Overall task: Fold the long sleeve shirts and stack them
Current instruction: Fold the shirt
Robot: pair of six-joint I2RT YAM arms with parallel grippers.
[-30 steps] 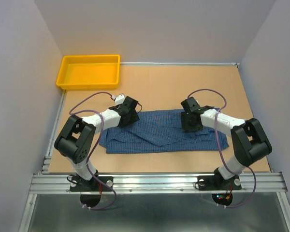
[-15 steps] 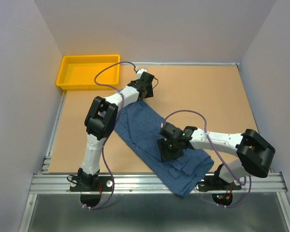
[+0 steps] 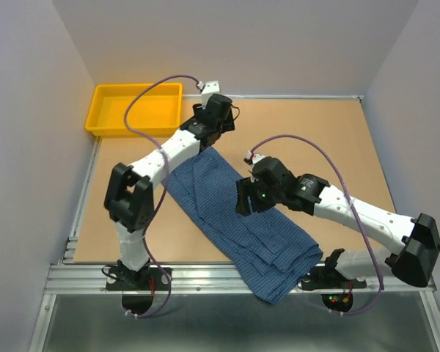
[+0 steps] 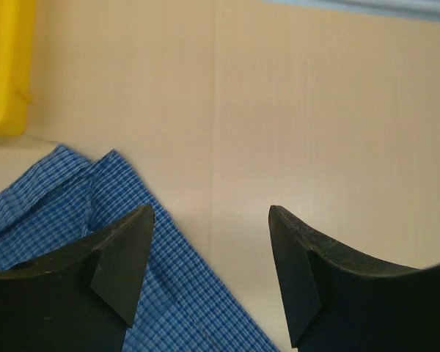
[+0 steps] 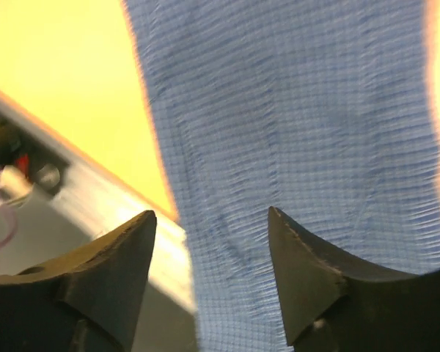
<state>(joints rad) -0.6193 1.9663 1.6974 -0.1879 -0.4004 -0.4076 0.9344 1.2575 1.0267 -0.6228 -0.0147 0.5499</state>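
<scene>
The blue small-check long sleeve shirt [image 3: 231, 213] lies folded in a long strip running diagonally from the far left to the near right, and its near end hangs over the table's front edge. My left gripper [image 3: 214, 125] is open and empty above the shirt's far end. In the left wrist view the left gripper [image 4: 211, 213] hovers over bare table, with the shirt's corner [image 4: 73, 191] at its left finger. My right gripper [image 3: 243, 199] is open and empty over the middle of the shirt. In the right wrist view the right gripper [image 5: 212, 213] has the cloth [image 5: 293, 110] beneath it.
A yellow tray [image 3: 136, 108] stands at the far left corner of the table and also shows in the left wrist view [image 4: 4, 66]. The aluminium rail [image 3: 205, 275] runs along the near edge and shows in the right wrist view [image 5: 95, 213]. Grey walls close in both sides.
The shirt went from lying crosswise to lying diagonally, its near end now over the front edge. The left gripper moved to the far end. The right gripper moved near, then rose back over the middle.
</scene>
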